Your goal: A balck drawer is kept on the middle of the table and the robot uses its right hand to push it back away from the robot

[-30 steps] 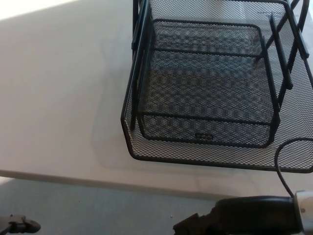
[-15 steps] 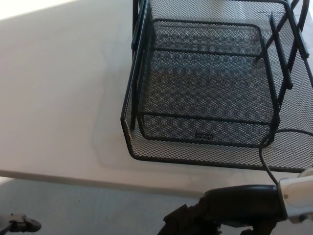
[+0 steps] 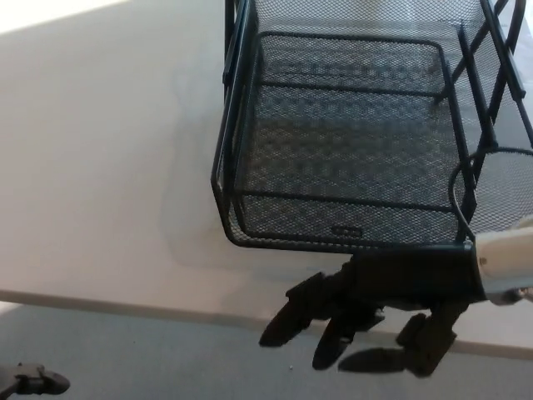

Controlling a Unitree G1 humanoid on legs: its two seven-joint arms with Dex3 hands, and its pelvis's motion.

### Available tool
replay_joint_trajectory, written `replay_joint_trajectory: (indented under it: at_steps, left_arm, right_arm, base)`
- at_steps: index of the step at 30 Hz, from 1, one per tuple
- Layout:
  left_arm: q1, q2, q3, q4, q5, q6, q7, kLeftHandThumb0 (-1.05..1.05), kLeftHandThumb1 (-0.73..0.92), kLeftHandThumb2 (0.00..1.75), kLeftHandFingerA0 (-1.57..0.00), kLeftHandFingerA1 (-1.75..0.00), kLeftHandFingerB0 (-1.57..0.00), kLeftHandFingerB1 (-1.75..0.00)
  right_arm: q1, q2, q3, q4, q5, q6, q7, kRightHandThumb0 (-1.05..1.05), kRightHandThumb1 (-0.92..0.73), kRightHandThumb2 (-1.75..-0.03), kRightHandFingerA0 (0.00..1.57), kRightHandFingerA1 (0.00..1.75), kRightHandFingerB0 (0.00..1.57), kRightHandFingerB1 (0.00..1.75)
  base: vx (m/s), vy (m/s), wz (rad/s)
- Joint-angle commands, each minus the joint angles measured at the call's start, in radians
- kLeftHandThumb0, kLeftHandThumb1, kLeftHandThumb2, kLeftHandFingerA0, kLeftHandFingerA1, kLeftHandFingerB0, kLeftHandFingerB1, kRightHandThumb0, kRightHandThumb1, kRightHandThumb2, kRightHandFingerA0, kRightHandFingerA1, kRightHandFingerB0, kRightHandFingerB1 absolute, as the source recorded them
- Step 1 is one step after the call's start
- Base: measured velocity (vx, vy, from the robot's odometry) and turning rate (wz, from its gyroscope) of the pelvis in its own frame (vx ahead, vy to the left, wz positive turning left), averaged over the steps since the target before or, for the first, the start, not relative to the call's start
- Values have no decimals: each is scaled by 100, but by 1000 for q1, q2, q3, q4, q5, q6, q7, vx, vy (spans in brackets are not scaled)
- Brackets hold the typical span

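The black wire-mesh drawer [image 3: 350,150] sits on the white table [image 3: 100,167], right of the middle, inside its black wire frame. My right hand [image 3: 375,292] comes in from the lower right and lies against the drawer's front rim [image 3: 333,243]. It holds nothing; its thick fingers [image 3: 287,321] are spread and point down and left, over the table's near edge. A white wrist cuff [image 3: 504,258] shows behind the hand. My left hand barely shows.
A thin black cable [image 3: 456,187] loops up from my right wrist across the drawer's right side. The table's front edge [image 3: 125,302] runs across the lower picture, with grey floor below. A dark fingertip of my left hand shows in the bottom left corner.
My right hand has risen from the bottom edge to the drawer's front rim. The mesh front has slid back, away from me, under its push.
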Motion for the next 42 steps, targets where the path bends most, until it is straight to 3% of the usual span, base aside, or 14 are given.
replay_joint_trajectory:
  at_steps: [1,2,6,7,9,10,11,12,14,15,16,17,18,42]
  left_arm:
    - [1,4,-1,5,9,-18,-3,-63,71,62,-35,-34,-32,-31]
    - [1,3,1,6,7,-19,-3,-67,60,93,-30,-48,-22,-43]
    - [-3,2,1,8,8,-11,-4,-67,59,93,-30,-48,-22,-43]
    - [-2,3,0,7,10,-13,-3,-63,70,62,-35,-33,-32,-31]
    - [4,4,-1,3,11,-18,-2,-64,70,62,-34,-33,-32,-31]
    - [8,5,0,0,9,-21,-3,-68,59,93,-30,-48,-23,-43]
    - [11,6,2,-2,8,-24,-4,-68,59,93,-30,-48,-23,-43]
    - [12,7,3,-1,7,-25,-6,-63,70,61,-35,-34,-32,-31]
    - [14,6,4,-1,5,-25,-5,-62,70,61,-35,-34,-32,-32]
    - [15,5,6,-2,4,-24,-3,-67,58,92,-31,-49,-22,-43]
    - [16,4,6,-3,5,-23,-1,-67,58,92,-31,-49,-22,-43]
    - [15,4,2,-3,11,-19,7,-67,59,92,-31,-48,-24,-44]
    - [16,3,2,-2,12,-18,10,-67,59,92,-32,-49,-24,-44]
    - [17,0,1,-9,14,-15,6,-67,59,92,-32,-49,-23,-43]
  right_arm:
    - [-78,36,39,148,-70,11,26,-63,-82,-64,37,39,30,33]
    - [-99,52,54,197,-92,1,22,-64,-66,-101,35,54,18,45]
    - [-129,89,72,297,-122,-35,11,-63,-65,-100,34,55,19,45]
    - [-133,96,73,314,-128,-39,11,-63,-64,-100,34,55,18,45]
    - [-144,119,77,378,-144,-60,5,-62,-64,-100,36,56,18,45]
    - [-151,133,80,418,-154,-78,1,-59,-62,-101,37,57,17,46]
    - [-158,143,81,448,-164,-93,-2,-59,-62,-101,37,57,17,46]
    - [-166,155,83,482,-175,-110,-1,-66,-77,-66,40,41,29,34]
    - [-177,165,85,518,-188,-129,-2,-66,-77,-65,41,40,30,34]
    - [-190,175,87,554,-201,-144,-3,-66,-77,-65,42,40,30,34]
    - [-198,180,87,573,-207,-151,-1,-66,-77,-65,42,40,30,34]
    - [-214,186,84,596,-215,-153,0,-58,-62,-101,38,56,18,45]
    - [-225,192,80,616,-220,-158,1,-67,-76,-67,41,39,30,34]
    - [-304,204,-29,702,-250,-191,56,-63,-79,-64,45,39,32,34]
  base:
    - [0,0,0]
    - [0,0,0]
    - [0,0,0]
    - [0,0,0]
    - [0,0,0]
    - [0,0,0]
    - [0,0,0]
    - [0,0,0]
    - [0,0,0]
    - [0,0,0]
    - [0,0,0]
    - [0,0,0]
    - [0,0,0]
    - [0,0,0]
